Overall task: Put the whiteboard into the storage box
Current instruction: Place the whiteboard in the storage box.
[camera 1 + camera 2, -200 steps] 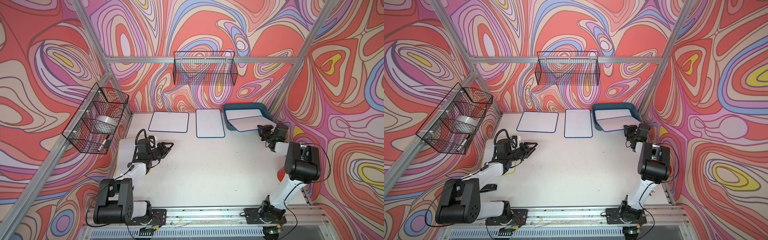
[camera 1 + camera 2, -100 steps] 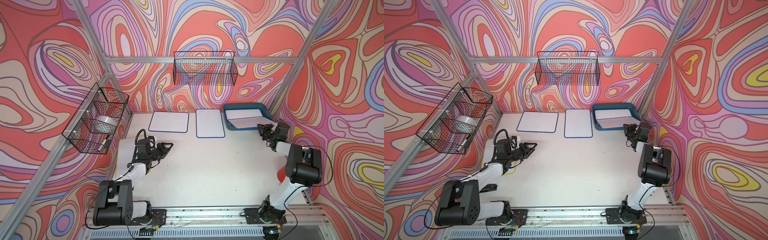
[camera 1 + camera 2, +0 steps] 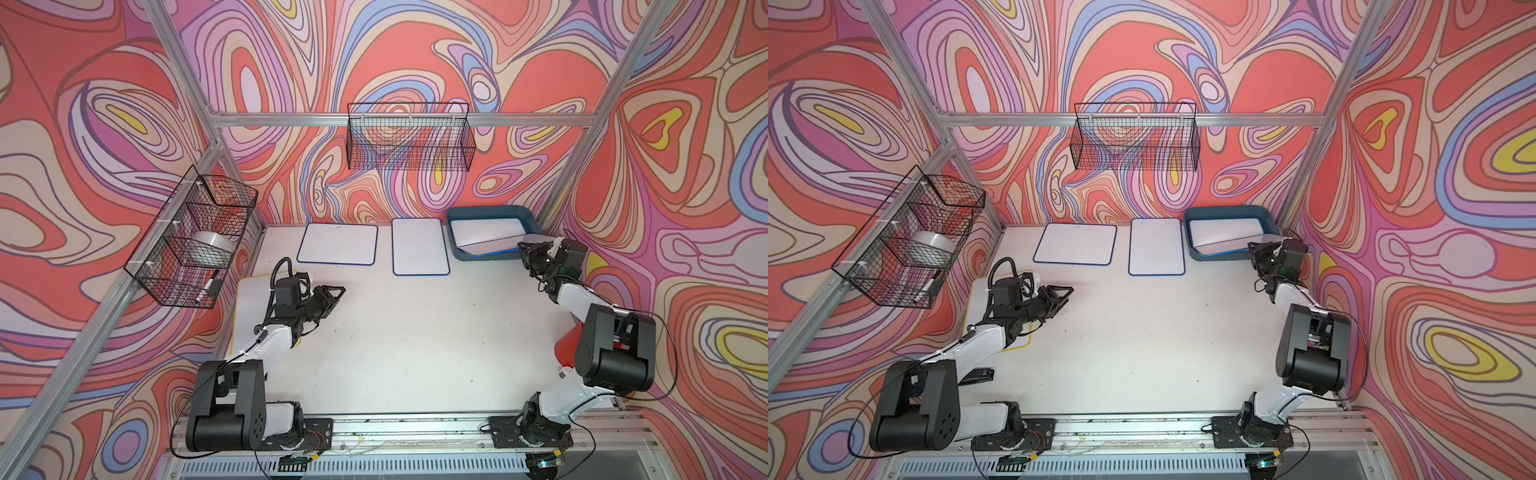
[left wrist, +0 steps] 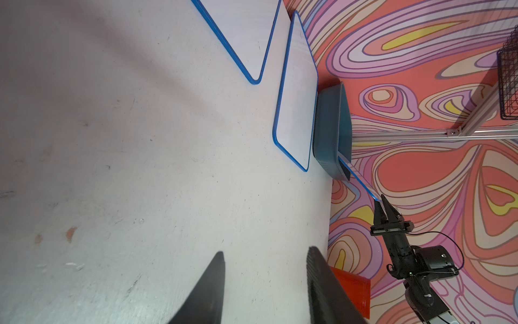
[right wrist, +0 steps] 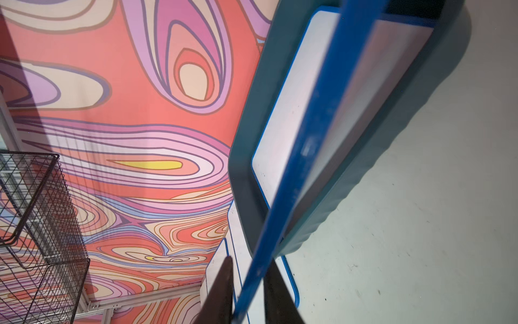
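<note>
Right gripper (image 3: 523, 248): fingers closed on the raised corner of a tilted whiteboard (image 3: 496, 246), whose opposite end lies down inside the storage box (image 3: 490, 209), above a second board (image 3: 484, 230) lying flat in it. Left gripper (image 3: 338, 291): fingers parted, empty, well apart from the box.

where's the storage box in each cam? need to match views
Top view: box at the table's far right corner.
Top view: box at the same far right corner.
Left wrist: box far off against the wall, beside a flat whiteboard.
Right wrist: box close up, filling much of the picture.
Shared landmark: the tilted whiteboard sticking out over its right end, visible in all four.
</note>
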Robot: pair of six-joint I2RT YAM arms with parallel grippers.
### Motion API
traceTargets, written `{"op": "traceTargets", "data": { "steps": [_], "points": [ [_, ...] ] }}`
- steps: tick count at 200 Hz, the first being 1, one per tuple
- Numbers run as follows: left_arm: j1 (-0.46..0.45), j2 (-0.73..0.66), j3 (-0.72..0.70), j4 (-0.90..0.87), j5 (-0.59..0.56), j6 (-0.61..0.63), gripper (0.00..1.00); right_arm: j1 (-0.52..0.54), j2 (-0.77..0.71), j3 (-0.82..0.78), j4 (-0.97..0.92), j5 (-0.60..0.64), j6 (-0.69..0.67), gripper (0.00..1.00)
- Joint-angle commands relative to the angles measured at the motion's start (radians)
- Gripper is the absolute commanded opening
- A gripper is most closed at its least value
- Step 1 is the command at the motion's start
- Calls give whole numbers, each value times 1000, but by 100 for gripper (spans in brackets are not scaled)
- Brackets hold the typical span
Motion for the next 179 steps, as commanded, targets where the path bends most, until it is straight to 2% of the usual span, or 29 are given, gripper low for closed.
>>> {"op": "traceTargets", "data": {
  "steps": [1, 16, 37, 105, 129, 179],
  "points": [
    [5, 0, 26, -7, -9, 3, 43, 16, -42, 59, -17, 7, -78, 21],
    [5, -2, 25, -14, -17, 13, 44, 22, -41, 62, -15, 4, -87, 23],
    [5, 6, 21, -12, -23, 13, 44, 35, -32, 58, -9, 10, -98, 32],
    [5, 16, 36, -2, -9, 6, 44, 47, -9, 90, -50, -9, -127, 33],
    [5, 14, 28, -4, -18, 10, 44, 47, 53, 130, -89, -31, -149, 35],
    [5, 4, 16, 1, -14, 1, 44, 48, 173, 99, -14, -68, -109, 35]
  ]
}}
